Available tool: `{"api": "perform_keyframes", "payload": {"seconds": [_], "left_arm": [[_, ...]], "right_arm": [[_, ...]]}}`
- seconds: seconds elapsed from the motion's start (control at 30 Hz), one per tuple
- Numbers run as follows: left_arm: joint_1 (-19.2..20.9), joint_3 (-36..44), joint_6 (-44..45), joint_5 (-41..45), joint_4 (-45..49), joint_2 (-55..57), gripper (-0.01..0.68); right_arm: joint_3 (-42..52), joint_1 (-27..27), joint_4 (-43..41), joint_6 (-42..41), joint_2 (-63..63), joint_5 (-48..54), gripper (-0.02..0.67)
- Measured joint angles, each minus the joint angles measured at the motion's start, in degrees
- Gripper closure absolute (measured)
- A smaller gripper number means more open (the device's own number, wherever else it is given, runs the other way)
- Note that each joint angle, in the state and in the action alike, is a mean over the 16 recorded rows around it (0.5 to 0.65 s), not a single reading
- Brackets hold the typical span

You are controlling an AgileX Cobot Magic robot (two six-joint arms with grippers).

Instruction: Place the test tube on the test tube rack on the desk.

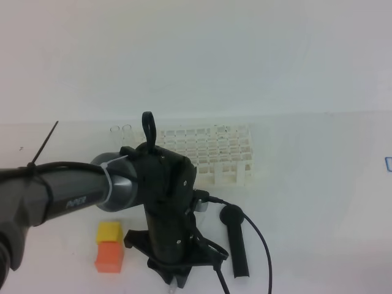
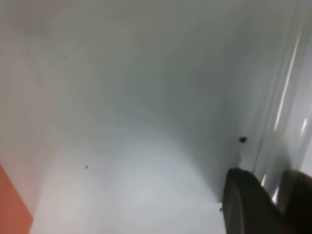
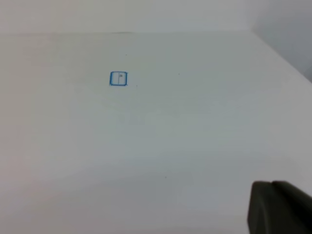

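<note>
Matte white desk (image 1: 318, 184); white plastic test tube rack (image 1: 211, 153).

test tube rack (image 1: 211, 153) at desk (image 1: 318, 184) rear, blocks (image 1: 109, 246) front-left

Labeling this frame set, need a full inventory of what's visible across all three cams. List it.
test tube rack: one, white lattice, back centre of the desk
tubes in rack: two rims show, clear, standing at the rack's left end
test tube: one, clear, seen in the left wrist view as a bright streak running up from between the claw fingers
yellow cube: one, front left, touching the orange cube
orange cube: one, front left, nearest the camera
black round-headed stick: one, lying right of the left arm
blue square mark: one, on the desk, right side
desk: one, white
left claw: one, black, closed around the tube
right claw: one, dark, only a corner visible, shut
</note>
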Motion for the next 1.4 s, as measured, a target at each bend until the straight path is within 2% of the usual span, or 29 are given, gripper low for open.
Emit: {"api": "perform_keyframes", "payload": {"seconds": [0.5, 0.73, 0.9, 1.1, 1.4], "left_arm": [[0.39, 0.73, 1.34, -13.60, 3.73, -12.01, 0.673], [0.57, 4.69, 1.62, -21.10, 5.89, -20.13, 0.666], [0.57, 12.33, 0.54, -28.73, 6.02, -26.04, 0.666], [0.58, 25.14, -0.95, -41.51, 4.87, -34.69, 0.673], [-0.09, 42.74, -5.99, -62.20, 7.16, -44.19, 0.666]], "right_arm": [[0.00, 0.00, 0.00, 0.00, 0.00, 0.00, 0.650], [0.00, 0.00, 0.00, 0.00, 0.00, 0.00, 0.650], [0.00, 0.00, -0.16, 0.00, 0.00, 0.00, 0.650], [0.10, 0.00, -1.48, 0.21, 0.00, -1.34, 0.650], [0.36, 0.00, -2.38, 5.25, 0.00, -15.45, 0.650]]}}
